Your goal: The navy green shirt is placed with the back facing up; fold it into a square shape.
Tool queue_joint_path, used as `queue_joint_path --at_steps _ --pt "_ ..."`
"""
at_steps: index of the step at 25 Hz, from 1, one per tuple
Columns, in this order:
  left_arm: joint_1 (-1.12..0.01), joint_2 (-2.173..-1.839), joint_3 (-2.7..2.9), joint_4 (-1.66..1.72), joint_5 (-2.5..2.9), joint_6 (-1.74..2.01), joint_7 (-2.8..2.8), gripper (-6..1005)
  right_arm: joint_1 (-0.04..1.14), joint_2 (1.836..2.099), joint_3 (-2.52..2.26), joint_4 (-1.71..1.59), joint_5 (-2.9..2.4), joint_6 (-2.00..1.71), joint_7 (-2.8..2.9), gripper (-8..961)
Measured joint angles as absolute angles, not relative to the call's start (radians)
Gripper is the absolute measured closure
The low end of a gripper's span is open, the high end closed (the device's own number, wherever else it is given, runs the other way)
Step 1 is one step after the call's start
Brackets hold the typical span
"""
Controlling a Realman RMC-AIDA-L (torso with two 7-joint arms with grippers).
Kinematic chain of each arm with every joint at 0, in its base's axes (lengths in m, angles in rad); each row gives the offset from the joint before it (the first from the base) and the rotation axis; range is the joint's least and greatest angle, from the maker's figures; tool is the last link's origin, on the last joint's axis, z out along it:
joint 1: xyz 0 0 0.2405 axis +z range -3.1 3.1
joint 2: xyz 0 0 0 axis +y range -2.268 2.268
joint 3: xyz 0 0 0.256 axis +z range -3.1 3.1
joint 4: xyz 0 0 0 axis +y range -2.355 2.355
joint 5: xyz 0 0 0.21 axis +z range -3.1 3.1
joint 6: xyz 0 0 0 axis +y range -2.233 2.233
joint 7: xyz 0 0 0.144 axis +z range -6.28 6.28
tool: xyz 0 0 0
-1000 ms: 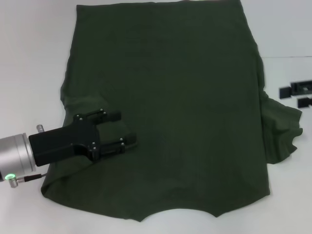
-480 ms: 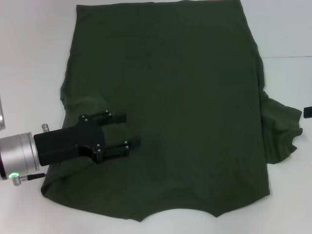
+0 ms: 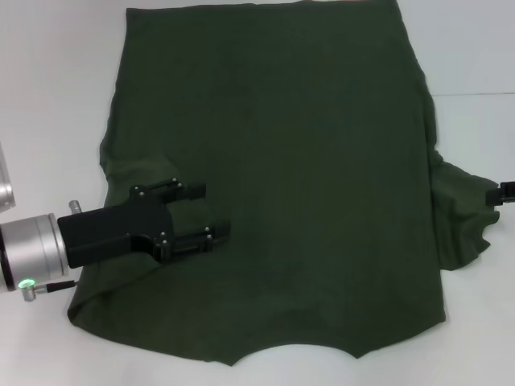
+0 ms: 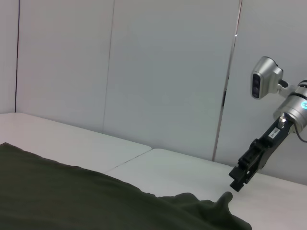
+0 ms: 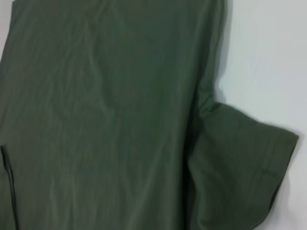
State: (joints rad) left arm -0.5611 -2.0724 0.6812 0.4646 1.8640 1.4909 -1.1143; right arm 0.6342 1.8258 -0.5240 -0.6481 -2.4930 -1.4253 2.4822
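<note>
Under the left pincer [image 3: 205, 211], whose fingers are spread, the shirt [image 3: 306, 161] lies flat on the table [image 3: 56, 96], probably for folding, while the right pincer [image 4: 238, 179], fingers unclear, nears the far sleeve.

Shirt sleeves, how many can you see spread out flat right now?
1: the right sleeve of the navy green shirt lies out beside the right gripper. The left one looks tucked under the left gripper.

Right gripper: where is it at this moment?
In the head view the right gripper just enters at the right edge, beside the navy green shirt's spread right sleeve; the left wrist view shows it hanging just above that sleeve.
</note>
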Motion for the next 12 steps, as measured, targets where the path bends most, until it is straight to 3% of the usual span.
queue_joint_path --at_steps 12 --pt "-0.570 -2.072 0.681 0.463 1.864 1.485 -1.116 236 0.667 1.835 -0.529 -0.577 -2.493 -1.362 2.466 81"
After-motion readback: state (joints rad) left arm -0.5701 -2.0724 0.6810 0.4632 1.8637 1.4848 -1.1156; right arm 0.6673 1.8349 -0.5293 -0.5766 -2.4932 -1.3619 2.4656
